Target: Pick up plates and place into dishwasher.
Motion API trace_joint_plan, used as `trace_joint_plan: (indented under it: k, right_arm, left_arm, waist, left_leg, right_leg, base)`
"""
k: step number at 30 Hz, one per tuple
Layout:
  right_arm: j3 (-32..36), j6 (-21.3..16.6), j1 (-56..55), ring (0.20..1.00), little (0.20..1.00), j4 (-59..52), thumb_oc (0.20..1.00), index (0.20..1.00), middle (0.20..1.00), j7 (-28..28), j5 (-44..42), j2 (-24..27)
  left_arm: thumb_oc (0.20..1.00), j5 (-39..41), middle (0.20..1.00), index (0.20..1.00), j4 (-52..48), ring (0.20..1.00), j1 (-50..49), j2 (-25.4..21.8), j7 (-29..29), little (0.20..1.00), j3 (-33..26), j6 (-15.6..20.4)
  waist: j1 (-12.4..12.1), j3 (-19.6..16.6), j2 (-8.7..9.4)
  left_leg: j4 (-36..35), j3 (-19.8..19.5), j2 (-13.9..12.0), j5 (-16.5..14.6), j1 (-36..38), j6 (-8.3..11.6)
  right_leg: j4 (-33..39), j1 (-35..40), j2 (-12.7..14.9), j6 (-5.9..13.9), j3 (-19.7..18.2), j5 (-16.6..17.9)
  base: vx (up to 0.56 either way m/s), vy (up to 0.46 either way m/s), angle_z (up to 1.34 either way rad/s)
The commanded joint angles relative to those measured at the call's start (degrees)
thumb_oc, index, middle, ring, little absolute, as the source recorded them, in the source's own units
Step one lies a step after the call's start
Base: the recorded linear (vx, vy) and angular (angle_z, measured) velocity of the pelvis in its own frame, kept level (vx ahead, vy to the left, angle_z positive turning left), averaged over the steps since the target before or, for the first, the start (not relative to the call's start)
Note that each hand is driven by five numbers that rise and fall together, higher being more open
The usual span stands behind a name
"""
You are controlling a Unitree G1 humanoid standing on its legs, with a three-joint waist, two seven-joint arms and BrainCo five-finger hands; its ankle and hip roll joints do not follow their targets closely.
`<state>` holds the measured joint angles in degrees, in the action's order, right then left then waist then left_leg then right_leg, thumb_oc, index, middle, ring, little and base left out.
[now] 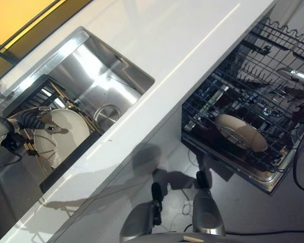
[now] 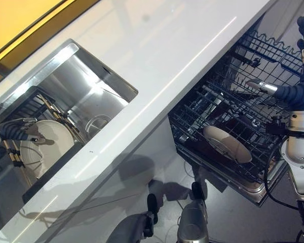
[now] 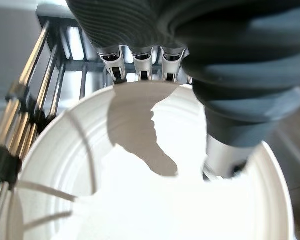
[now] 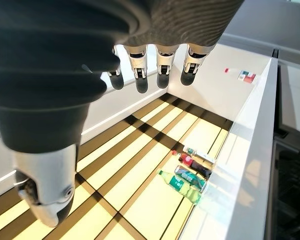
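A white plate [image 1: 71, 132] lies nearly flat in the dark drying rack [image 1: 38, 91] at the left end of the sink. My left hand [image 1: 39, 120] is closing on its upper rim. In the left wrist view the fingers [image 3: 142, 67] hook behind the plate [image 3: 140, 200] and the thumb hovers over its front face. A second, cream plate [image 2: 227, 143] leans in the pulled-out dishwasher rack [image 2: 218, 101]. My right hand [image 2: 296, 93] hovers open above the far right side of that rack, holding nothing; its fingers [image 4: 162, 65] hang straight.
The steel sink [image 1: 106, 81] holds a round metal strainer [image 1: 107, 114]. A long white countertop [image 1: 192, 45] separates sink and dishwasher. Brass-coloured bars run along the drying rack. Past the right hand, several bottles [image 4: 190, 170] stand on the countertop.
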<state>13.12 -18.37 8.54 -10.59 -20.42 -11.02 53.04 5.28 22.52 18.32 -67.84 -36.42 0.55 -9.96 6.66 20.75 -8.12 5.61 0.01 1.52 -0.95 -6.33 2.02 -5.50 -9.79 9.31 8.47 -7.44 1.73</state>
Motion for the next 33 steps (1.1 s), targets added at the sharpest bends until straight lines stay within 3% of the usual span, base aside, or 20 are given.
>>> trace_joint_plan:
  k: [1, 14, 22, 24, 27, 29, 33]
  right_arm:
    - [3.5, -3.4, -2.1, 1.0, 1.0, -2.2, 1.0, 1.0, 1.0, -0.6, -2.3, 2.5]
    - [6.1, -3.6, -7.4, 1.0, 1.0, -2.8, 1.0, 1.0, 1.0, -0.4, -4.4, 0.6]
    - [6.1, -3.5, -9.5, 1.0, 1.0, -3.3, 1.0, 1.0, 1.0, -1.1, -5.1, 0.6]
    - [6.1, -3.7, -9.8, 1.0, 1.0, -3.2, 1.0, 1.0, 1.0, -1.5, -5.2, 0.6]
    - [6.4, -4.0, -10.7, 1.0, 1.0, -3.5, 1.0, 1.0, 1.0, -2.2, -5.5, 0.4]
    - [7.0, -4.1, -11.8, 1.0, 1.0, -3.8, 1.0, 1.0, 1.0, -2.2, -6.2, 0.3]
    - [8.8, -5.2, -13.9, 1.0, 1.0, -3.9, 1.0, 1.0, 1.0, -1.5, -5.9, -1.6]
  left_arm:
    - [0.2, 2.4, 0.2, 0.2, -7.2, 0.2, -10.7, 1.6, -10.5, 0.2, 3.2, -0.3]
    - [0.2, 0.4, 0.2, 0.2, -13.6, 0.2, -19.7, -0.3, -16.3, 0.2, -6.2, -1.1]
    - [0.2, -0.2, 0.2, 0.2, -15.4, 0.2, -23.3, -0.5, -18.7, 0.2, -8.3, -0.2]
    - [0.2, 0.0, 0.2, 0.2, -15.7, 0.2, -23.8, -0.8, -17.2, 0.2, -9.0, 0.4]
    - [0.2, -0.7, 0.2, 0.2, -16.2, 0.2, -24.7, -1.2, -9.4, 0.2, -10.9, 2.7]
    - [0.2, 0.0, 0.2, 0.2, -16.0, 0.2, -25.3, -1.7, -1.9, 0.2, -13.1, 5.5]
    - [0.2, -0.7, 0.2, 0.2, -16.4, 0.2, -28.3, -0.5, 4.7, 0.2, -19.1, 10.4]
  waist:
    - [-1.7, -5.1, 2.23]
    - [-4.0, -8.9, 3.12]
    - [-4.7, -10.2, 3.55]
    - [-4.7, -10.4, 3.68]
    - [-5.0, -11.0, 3.93]
    - [-5.2, -11.6, 4.31]
    - [-5.9, -12.6, 4.7]
  left_leg:
    - [4.5, -0.3, 2.9, -2.3, -2.9, -2.17]
    - [4.0, -2.8, 2.0, -2.8, 0.0, -1.82]
    - [3.4, -3.4, 1.4, -2.7, 1.1, -1.64]
    - [3.0, -3.4, 1.2, -2.7, 1.4, -1.59]
    - [2.4, -3.5, 1.1, -2.5, 1.9, -1.6]
    - [2.0, -3.6, 1.1, -2.6, 2.2, -1.68]
    - [1.1, -3.9, 0.9, -2.4, 2.8, -1.7]
  right_leg:
    - [-1.6, -0.7, -0.9, -0.58, 1.3, 0.1]
    - [0.1, 3.7, -1.9, -0.97, 3.7, -1.1]
    - [0.7, 5.0, -2.3, -0.92, 4.2, -1.3]
    - [0.9, 5.2, -2.4, -0.86, 4.2, -1.3]
    - [1.2, 5.5, -2.5, -0.75, 4.3, -1.3]
    - [1.3, 5.8, -2.6, -0.67, 4.3, -1.5]
    - [1.6, 6.2, -2.8, -0.68, 4.5, -1.7]
  base:
    - [0.0, -0.098, 0.15]
    - [0.03, -0.086, 0.12]
    - [0.02, -0.037, 0.05]
    - [0.0, -0.031, 0.0]
    - [0.0, -0.032, 0.0]
    - [0.01, -0.041, 0.0]
    - [0.0, -0.035, 0.0]
